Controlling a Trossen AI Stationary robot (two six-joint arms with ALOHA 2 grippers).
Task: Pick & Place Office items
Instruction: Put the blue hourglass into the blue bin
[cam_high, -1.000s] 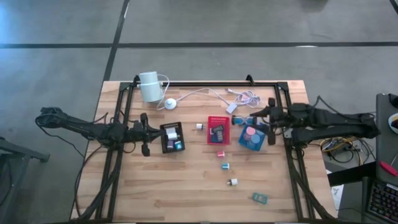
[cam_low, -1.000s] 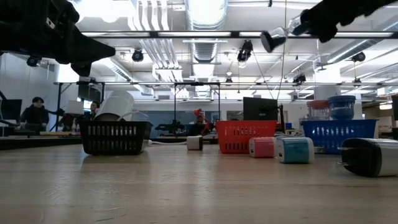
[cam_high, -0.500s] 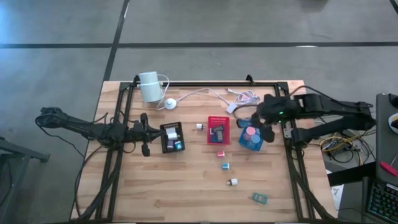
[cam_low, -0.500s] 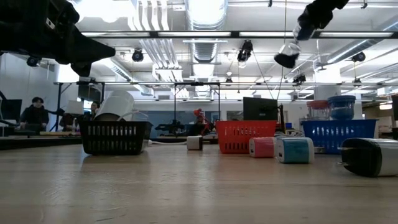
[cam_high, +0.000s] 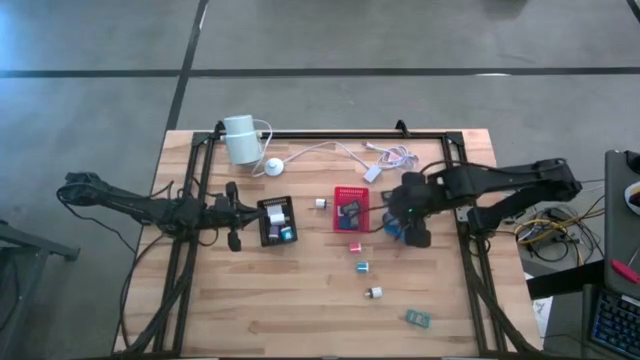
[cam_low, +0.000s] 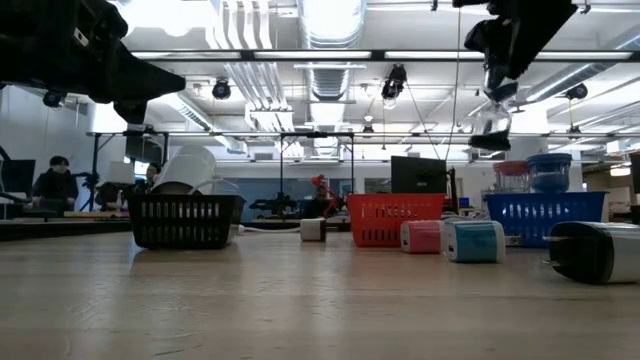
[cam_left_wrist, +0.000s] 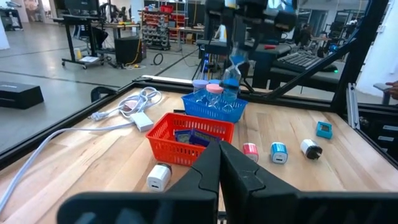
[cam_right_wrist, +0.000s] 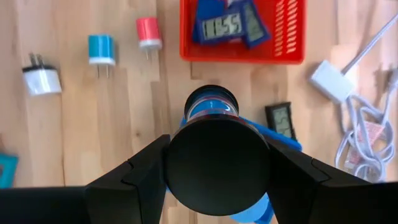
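Observation:
My right gripper (cam_high: 406, 212) hangs over the blue tray (cam_left_wrist: 214, 107), pointing down and shut on a small clear, blue-tinted round container (cam_low: 490, 125). On the bare wood lie a pink plug block (cam_high: 355, 246), a blue one (cam_high: 362, 267), a white one (cam_high: 373, 293), a teal piece (cam_high: 418, 318) and another white block (cam_high: 320, 204). A small dark digital display lies beside the blue tray. The red tray (cam_high: 350, 212) holds dark rectangular pieces. My left gripper (cam_left_wrist: 219, 163) is shut and waits beside the black tray (cam_high: 277, 222). My right gripper pinches the clear container by its dark round upper end (cam_right_wrist: 217, 165), one finger (cam_right_wrist: 140, 177) on each side. It comes from above, pointing down. The container hangs upright below the fingers, lifted clear above the blue tray, and its lower rim (cam_right_wrist: 211, 102) shows beyond the dark end.
A white cylinder device (cam_high: 240, 138) with its white cable (cam_high: 385, 155) lies along the far edge. The blue tray holds clear containers with pastel ends (cam_left_wrist: 208, 90). A black frame (cam_high: 467, 250) runs along the table's sides. Bare wood (cam_high: 290, 300) lies toward the near edge.
My right gripper has come down over the blue tray. It has tipped from nearly level to pointing down, so the clear container has turned from lying sideways to hanging upright.

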